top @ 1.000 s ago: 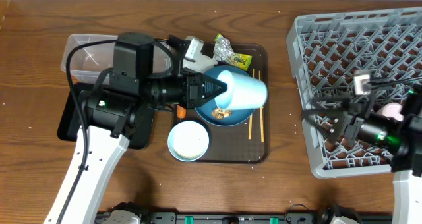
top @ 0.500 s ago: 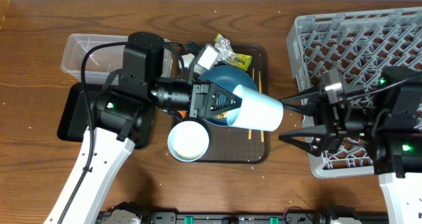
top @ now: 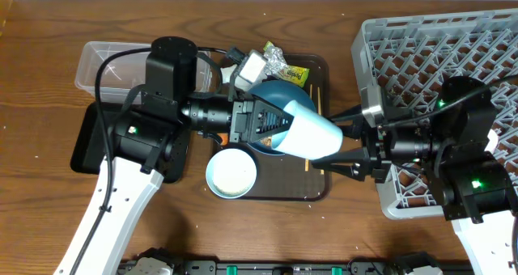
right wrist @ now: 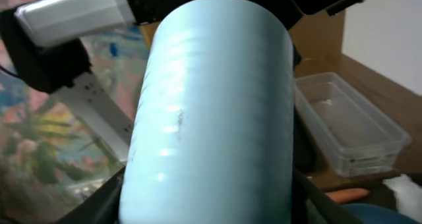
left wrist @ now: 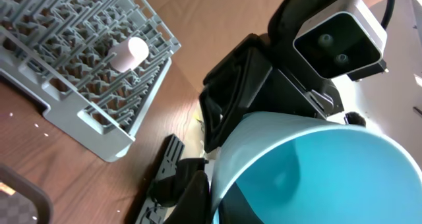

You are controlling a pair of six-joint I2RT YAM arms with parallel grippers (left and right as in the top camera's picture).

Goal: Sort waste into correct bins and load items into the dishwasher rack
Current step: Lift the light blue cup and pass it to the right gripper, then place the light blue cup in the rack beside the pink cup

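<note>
My left gripper (top: 279, 125) is shut on the rim of the small blue cup (top: 312, 135) and holds it on its side above the brown tray, base pointing right. The rim grip shows in the left wrist view (left wrist: 217, 197), with the cup's open end at the lower right. My right gripper (top: 336, 141) is closed on the cup's base, a finger on each side; the right wrist view shows this (right wrist: 211, 211) with the cup (right wrist: 211, 112) between them. The small pink cup (left wrist: 128, 53) lies in the grey dishwasher rack (top: 437, 48). The dark blue dish (top: 271, 89), white bowl (top: 231, 172), chopsticks (top: 320, 160) and wrapper (top: 279, 61) are on the brown tray.
The dark brown serving tray (top: 316, 190) lies mid-table. The clear tub (top: 101, 61) stands at the back left, with the black tray (top: 85, 141) in front of it, partly under my left arm. An orange carrot (right wrist: 346, 196) shows near the tub (right wrist: 349, 122).
My right arm swung left from over the rack and its fingers have now closed on the cup's base. My left gripper carried the blue cup slightly right, towards the right gripper.
</note>
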